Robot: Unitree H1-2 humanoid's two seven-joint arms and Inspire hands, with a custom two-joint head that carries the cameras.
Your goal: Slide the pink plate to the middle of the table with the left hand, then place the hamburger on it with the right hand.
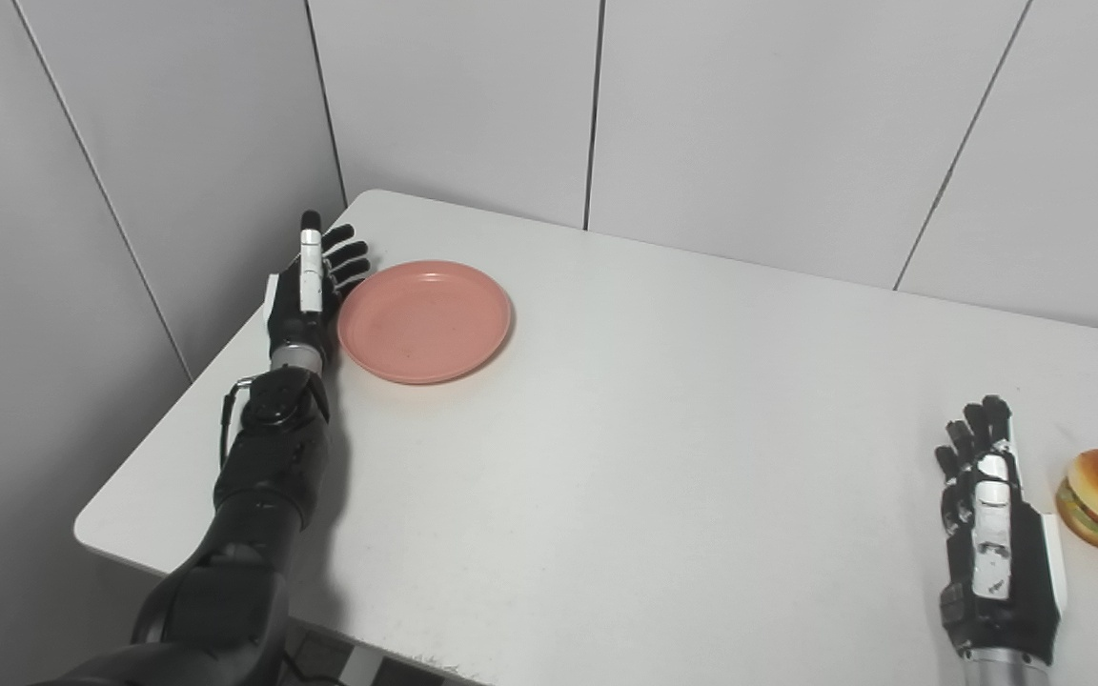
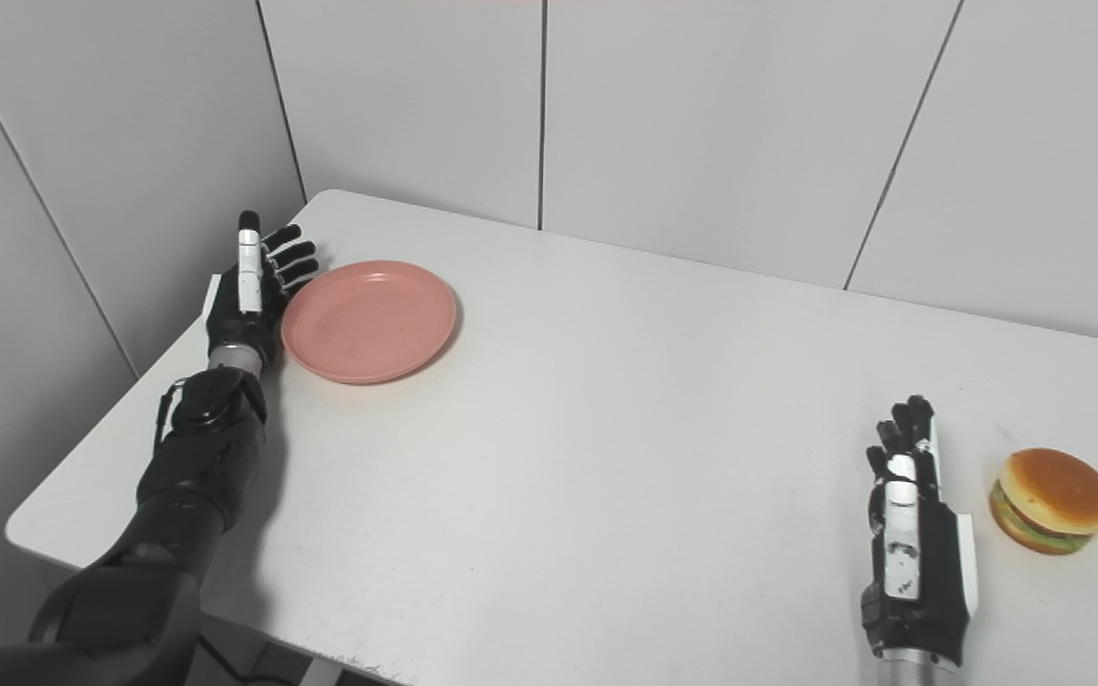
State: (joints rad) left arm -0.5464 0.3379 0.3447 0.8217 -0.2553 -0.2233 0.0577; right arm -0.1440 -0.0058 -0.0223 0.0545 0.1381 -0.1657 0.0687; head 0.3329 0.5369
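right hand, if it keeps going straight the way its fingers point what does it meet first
Nothing, as far as the views show. The right hand points toward the far table edge and wall; the hamburger sits off to its right, apart from it. Depth is unclear.

Bright, even, diffuse light; both views sharp.

The white desk (image 1: 663, 429) is lit flatly from above, with no glare or hot spots. Shadows on it are soft and short: a faint one under the plate (image 1: 424, 320) along its right and near rim, another beside the left arm at the desk's near-left edge. The wall panels behind the desk read a uniform pale grey. Focus holds edge to edge, without visible blur.
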